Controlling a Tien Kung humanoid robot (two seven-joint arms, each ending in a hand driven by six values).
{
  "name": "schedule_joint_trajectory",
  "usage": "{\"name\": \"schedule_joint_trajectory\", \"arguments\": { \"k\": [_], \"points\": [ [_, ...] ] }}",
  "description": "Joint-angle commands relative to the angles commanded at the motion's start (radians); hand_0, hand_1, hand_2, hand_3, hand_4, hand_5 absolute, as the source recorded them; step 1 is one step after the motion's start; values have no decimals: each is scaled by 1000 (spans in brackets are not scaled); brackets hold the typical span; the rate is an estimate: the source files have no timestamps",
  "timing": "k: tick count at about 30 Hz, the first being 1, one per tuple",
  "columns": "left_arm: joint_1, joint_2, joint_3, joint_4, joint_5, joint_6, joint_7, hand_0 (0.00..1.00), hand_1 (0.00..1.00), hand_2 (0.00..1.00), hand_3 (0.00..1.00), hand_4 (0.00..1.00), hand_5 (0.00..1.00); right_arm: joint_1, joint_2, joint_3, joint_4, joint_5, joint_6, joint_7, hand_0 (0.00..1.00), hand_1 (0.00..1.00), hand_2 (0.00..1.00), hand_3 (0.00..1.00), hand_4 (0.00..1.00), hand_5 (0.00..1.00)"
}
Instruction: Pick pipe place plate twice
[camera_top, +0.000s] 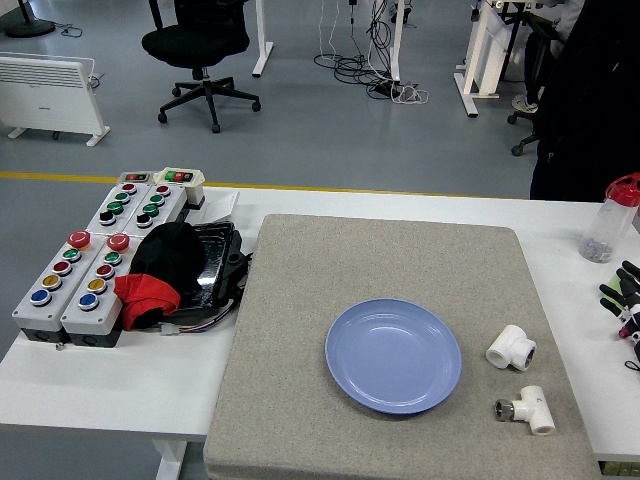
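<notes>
The right hand (624, 300) sits at the tabletop's (110, 380) right edge, fingers relaxed and holding nothing. Well to its left, two white pipe fittings (511, 347) (530, 406) lie on the grey mat (300, 330), just right of the blue plate (393, 356).

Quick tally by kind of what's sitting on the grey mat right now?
White pipe fittings: 2, one beside the plate, one nearer the front edge
Blue plate: 1, nothing on it
Total: 3
</notes>
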Motion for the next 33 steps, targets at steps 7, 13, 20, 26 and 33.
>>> {"name": "schedule_joint_trajectory", "arguments": {
  "k": [7,13,20,26,33],
  "points": [
    [2,-2,3,0,-11,3,-3,718,742,721,655,400,998,5,-2,-28,0,-167,-36,13,998,942,998,922,745,631],
    [2,-2,1,0,-11,3,-3,719,742,722,655,400,998,47,-20,-93,-14,-405,-61,-36,998,964,998,998,806,387],
    [3,-2,2,0,-13,3,-2,718,742,722,655,400,998,127,-52,-204,-48,-704,-21,-138,998,977,998,998,799,293],
    [3,-2,5,0,-17,4,-2,718,742,721,655,400,998,179,-56,-278,-86,-906,19,-186,998,979,998,998,815,311],
    [2,-3,7,0,-18,4,-1,718,742,721,655,401,998,242,-57,-382,-161,-892,22,-212,998,976,998,998,829,340]
  ]
}}
